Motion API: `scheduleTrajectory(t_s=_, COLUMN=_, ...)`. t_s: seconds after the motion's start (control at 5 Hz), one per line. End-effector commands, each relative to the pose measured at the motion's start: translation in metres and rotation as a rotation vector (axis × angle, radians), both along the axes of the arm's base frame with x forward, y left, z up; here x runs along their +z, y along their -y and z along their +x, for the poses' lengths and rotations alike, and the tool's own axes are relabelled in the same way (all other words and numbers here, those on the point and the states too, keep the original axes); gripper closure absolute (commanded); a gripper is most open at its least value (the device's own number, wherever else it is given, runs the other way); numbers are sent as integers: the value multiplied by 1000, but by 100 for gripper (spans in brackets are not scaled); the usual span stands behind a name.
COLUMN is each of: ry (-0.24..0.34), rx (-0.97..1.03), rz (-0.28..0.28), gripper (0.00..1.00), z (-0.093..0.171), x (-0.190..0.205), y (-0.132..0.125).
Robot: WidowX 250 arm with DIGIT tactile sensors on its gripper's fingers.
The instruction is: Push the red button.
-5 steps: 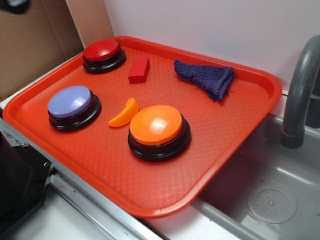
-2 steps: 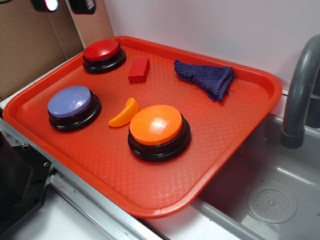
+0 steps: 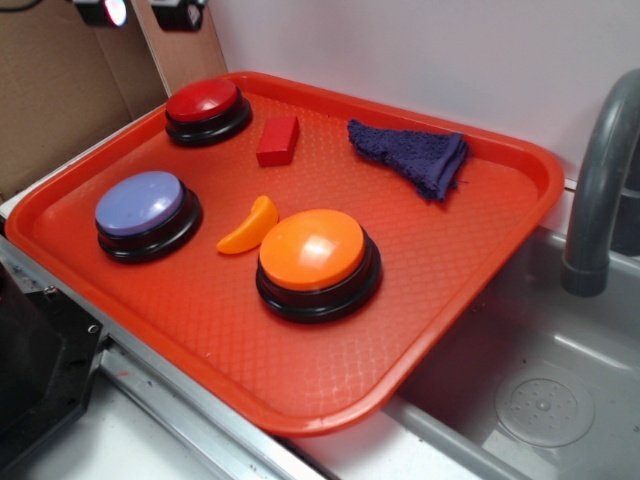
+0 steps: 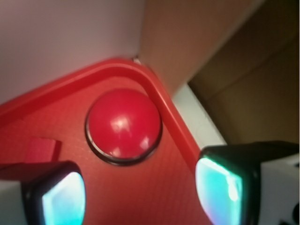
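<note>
The red button (image 3: pixel 206 102), a glossy dark-red dome on a black base, sits in the far left corner of the red tray (image 3: pixel 470 260). In the wrist view the red button (image 4: pixel 123 123) lies below and ahead of me, close to the tray's curved corner rim. My gripper (image 4: pixel 140 197) hangs high above it, open, with nothing between the two teal pads (image 4: pixel 63 200). In the exterior view only the gripper's fingertips (image 3: pixel 182 12) show at the top edge, above and left of the button.
On the tray also sit a small red block (image 3: pixel 278 140), a purple button (image 3: pixel 141 206), an orange button (image 3: pixel 314 254), an orange wedge (image 3: pixel 251 227) and a dark blue cloth (image 3: pixel 412 155). A brown board (image 3: pixel 180 40) stands behind the tray; a grey faucet (image 3: pixel 600 180) and sink are at right.
The gripper has come into view at the top left of the exterior view and shifted right and down. Nothing on the tray has moved.
</note>
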State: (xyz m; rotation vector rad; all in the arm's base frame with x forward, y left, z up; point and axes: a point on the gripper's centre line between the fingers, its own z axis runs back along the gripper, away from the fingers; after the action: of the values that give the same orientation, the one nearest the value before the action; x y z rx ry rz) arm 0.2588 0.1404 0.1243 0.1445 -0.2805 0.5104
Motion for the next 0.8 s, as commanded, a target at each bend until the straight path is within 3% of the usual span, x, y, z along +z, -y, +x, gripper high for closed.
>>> scheduleTrajectory(t_s=0.0, ry=-33, rx=-23, rz=-46, gripper=0, z=14, x=-30, y=-24)
scheduleTrajectory(t_s=0.2, ry=-75, rx=-24, rz=-44, gripper=0, z=32, x=-40, y=-25)
scheduleTrajectory(t_s=0.6, ry=-95, rx=-29, rz=-58, gripper=0, z=44, x=-58, y=-23)
